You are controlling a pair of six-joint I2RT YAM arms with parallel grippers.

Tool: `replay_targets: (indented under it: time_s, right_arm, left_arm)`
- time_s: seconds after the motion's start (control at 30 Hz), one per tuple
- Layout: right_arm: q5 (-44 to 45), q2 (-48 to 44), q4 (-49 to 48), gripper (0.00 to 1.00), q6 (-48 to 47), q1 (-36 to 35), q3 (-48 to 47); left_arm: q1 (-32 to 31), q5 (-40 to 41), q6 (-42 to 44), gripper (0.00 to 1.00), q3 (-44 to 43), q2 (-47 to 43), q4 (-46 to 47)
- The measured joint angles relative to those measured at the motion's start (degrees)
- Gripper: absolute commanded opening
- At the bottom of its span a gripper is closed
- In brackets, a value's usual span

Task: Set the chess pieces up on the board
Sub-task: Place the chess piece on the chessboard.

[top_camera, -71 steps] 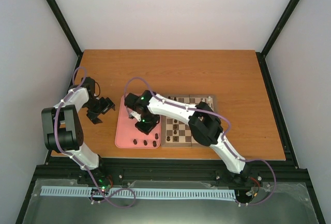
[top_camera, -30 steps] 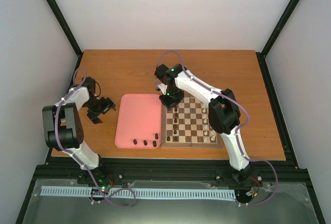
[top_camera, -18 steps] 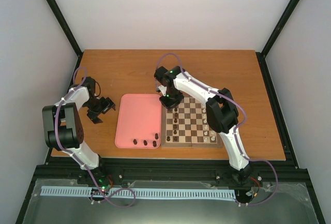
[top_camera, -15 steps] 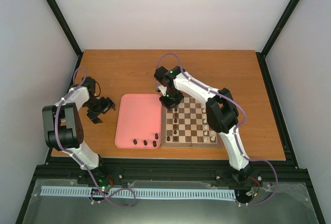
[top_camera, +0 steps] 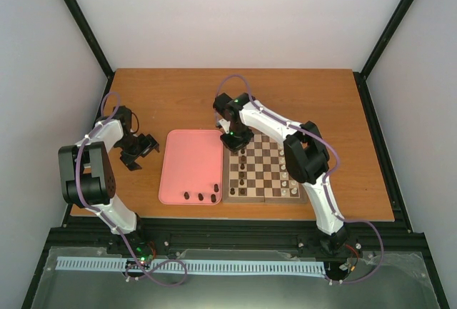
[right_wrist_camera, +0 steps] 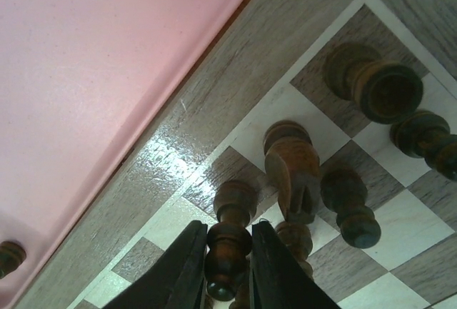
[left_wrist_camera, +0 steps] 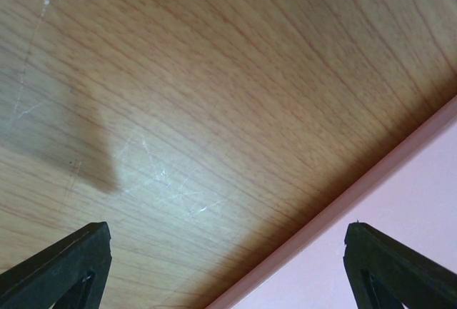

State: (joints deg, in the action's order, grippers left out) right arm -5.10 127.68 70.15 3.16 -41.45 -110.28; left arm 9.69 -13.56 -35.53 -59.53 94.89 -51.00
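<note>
The board [top_camera: 263, 193] lies right of the pink tray [top_camera: 186, 163]. My right gripper [top_camera: 235, 138] is at the board's far left corner, starting to open around a dark bishop [right_wrist_camera: 230, 241] whose base rests on a dark square in the edge column. A dark knight [right_wrist_camera: 293, 170], a rook [right_wrist_camera: 377, 88] and pawns [right_wrist_camera: 350, 205] stand beside it on the board [right_wrist_camera: 207, 109]. Four dark pieces [top_camera: 201, 197] lie at the tray's near right. Cream pieces [top_camera: 289, 179] stand along the board's right side. My left gripper [top_camera: 139, 150] is open and empty, left of the tray.
The pink tray's rim [left_wrist_camera: 357, 195] crosses the left wrist view beside bare wooden table [left_wrist_camera: 178, 109]. In the right wrist view the tray [right_wrist_camera: 107, 59] borders the board, with one dark piece [right_wrist_camera: 8, 257] lying on it at the lower left.
My right arm carried a dark piece from the tray to the board's far left corner, then settled slightly lower there. The left arm has not moved.
</note>
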Motion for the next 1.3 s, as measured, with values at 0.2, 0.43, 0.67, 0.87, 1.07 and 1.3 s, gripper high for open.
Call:
replay_targets:
  time_s: [0.2,0.43,0.67,0.87,1.07,1.3]
  right_arm:
    - [-0.04,0.0,-0.39,0.22,0.07,0.0,0.22]
    - [-0.02,-0.17,0.15,0.27,0.15,-0.04,0.17]
    - [0.02,-3.93,2.43,0.33,1.18,-1.51,0.09]
    - [-0.33,-9.46,4.2,0.45,3.56,-6.34,-0.09]
    - [-2.67,-10.64,3.8,0.48,4.98,-13.49,0.11]
    - [-6.03,-7.21,-0.42,0.46,6.36,-17.66,3.56]
  left_arm:
    - [0.0,0.0,0.0,1.0,-0.02,0.0,0.0]
    - [0.0,0.0,0.0,1.0,-0.02,0.0,0.0]
    - [0.0,0.02,0.07,1.0,-0.02,0.0,0.0]
    - [0.0,0.02,0.17,1.0,-0.02,0.0,-0.02]
    - [0.0,0.02,0.17,1.0,-0.02,0.0,0.0]
    - [0.0,0.0,0.17,1.0,-0.02,0.0,0.0]
